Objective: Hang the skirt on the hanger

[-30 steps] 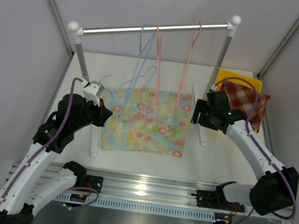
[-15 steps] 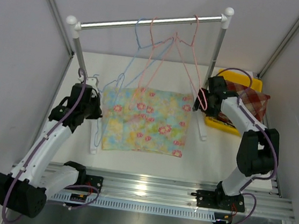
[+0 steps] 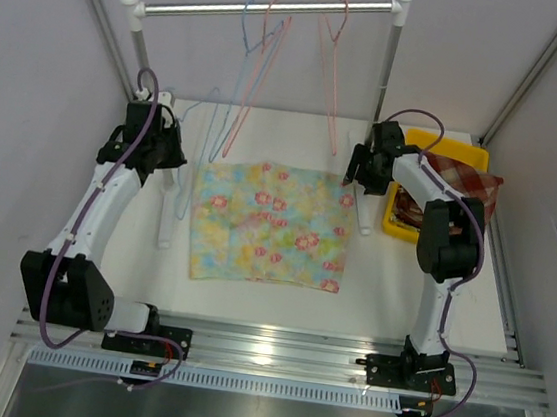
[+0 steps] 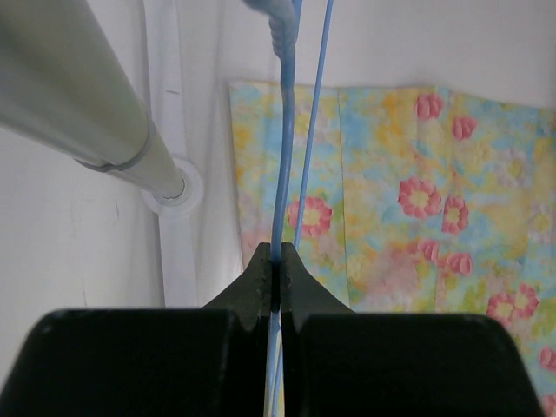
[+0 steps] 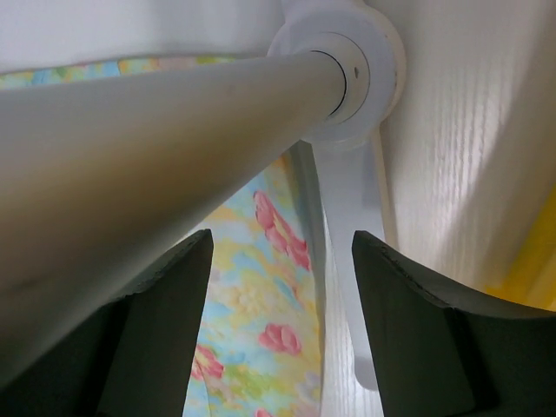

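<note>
Skirt (image 3: 272, 223): we see the floral cloth lying flat on the worktop (image 3: 391, 282), spread out between the two arms and below the rack's rail (image 3: 271, 8). It is on no hanger.

At the far right stands a yellow bin (image 3: 445, 144). A red checked cloth (image 3: 468, 182) fills it and spills over its right rim. We cannot tell whether anything lies under that cloth, and the right arm crosses the bin's left side.

Our left claw (image 4: 276, 265) is pinched shut on the thin wire of a blue hanger (image 4: 285, 156), at the left edge of the skirt beside the rack's left post (image 4: 95, 113). The hanger's top is cut off in the left wrist view. From above, its pale wire is hard to follow against the white worktop.

Our right claw (image 5: 282, 243) stands wide, gripping nothing that we can see. The rack's white foot (image 5: 347, 217) and a strip of skirt show between its fingers. The right post (image 5: 130, 130) fills much of that view as a blur.

Pink hangers (image 3: 330, 63) hang from the rail.
</note>
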### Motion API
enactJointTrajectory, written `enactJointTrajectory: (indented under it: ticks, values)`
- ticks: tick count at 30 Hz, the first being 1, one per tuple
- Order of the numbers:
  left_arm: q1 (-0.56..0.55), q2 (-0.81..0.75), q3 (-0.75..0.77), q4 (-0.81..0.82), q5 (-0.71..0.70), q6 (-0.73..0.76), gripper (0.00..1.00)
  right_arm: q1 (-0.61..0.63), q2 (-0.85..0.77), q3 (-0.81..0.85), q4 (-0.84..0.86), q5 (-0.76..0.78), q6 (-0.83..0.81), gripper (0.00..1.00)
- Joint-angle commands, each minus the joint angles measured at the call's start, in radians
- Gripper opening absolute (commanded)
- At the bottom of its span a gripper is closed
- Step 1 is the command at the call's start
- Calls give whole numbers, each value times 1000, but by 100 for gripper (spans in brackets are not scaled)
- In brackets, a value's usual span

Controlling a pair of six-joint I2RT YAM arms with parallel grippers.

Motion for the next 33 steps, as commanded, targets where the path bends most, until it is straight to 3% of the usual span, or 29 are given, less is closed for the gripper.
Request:
enactJointTrajectory:
  ticks: [1, 7, 12, 18, 23, 33]
  values:
    - [27, 80, 99, 110, 31, 34, 0, -8, 58, 118, 51, -32, 23, 71]
    - [71, 247, 290, 92, 47, 40, 0, -18, 190, 275, 55, -76, 40, 71]
    - [87, 374, 447, 57, 141, 50, 0, -34, 244, 387, 39, -106, 33, 71]
    - [65, 346, 456, 101, 319, 57, 0, -58, 130, 298, 90, -152, 40, 75]
    - [-1, 281, 360, 103, 314, 63, 0, -60, 11, 179, 122, -167, 60, 76]
    - [-71, 4, -97, 259, 345, -78, 0, -29, -314, -151, 160, -101, 86, 76]
